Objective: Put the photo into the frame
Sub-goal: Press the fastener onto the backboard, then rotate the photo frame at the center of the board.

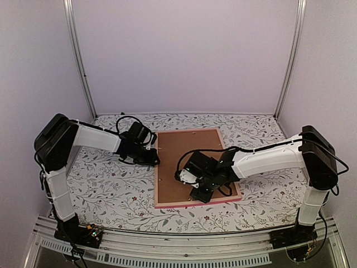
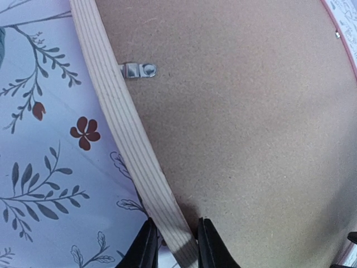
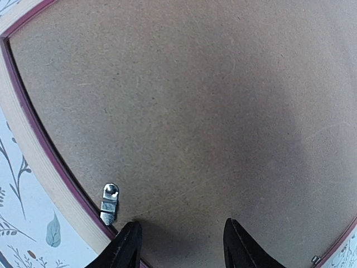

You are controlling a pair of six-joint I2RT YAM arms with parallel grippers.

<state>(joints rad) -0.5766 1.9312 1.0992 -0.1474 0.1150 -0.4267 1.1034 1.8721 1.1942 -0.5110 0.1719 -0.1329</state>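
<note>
Left wrist shows left claw [image 2: 177, 224] clenched on the frame [image 2: 111, 100]; right claw [image 3: 181, 224] parted above backing board [image 3: 195, 111].

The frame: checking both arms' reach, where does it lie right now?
In the top view the frame lies back-up at the centre of the table, the left gripper gripping its left rail, the right gripper over its backing board.

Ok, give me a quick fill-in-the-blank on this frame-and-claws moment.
The frame lies face ___.
The left claw is ___ on its side rail.
The right claw hangs ___ over the backing board.
The tablecloth has a ___ print.
Missing: down; shut; open; floral.
</note>
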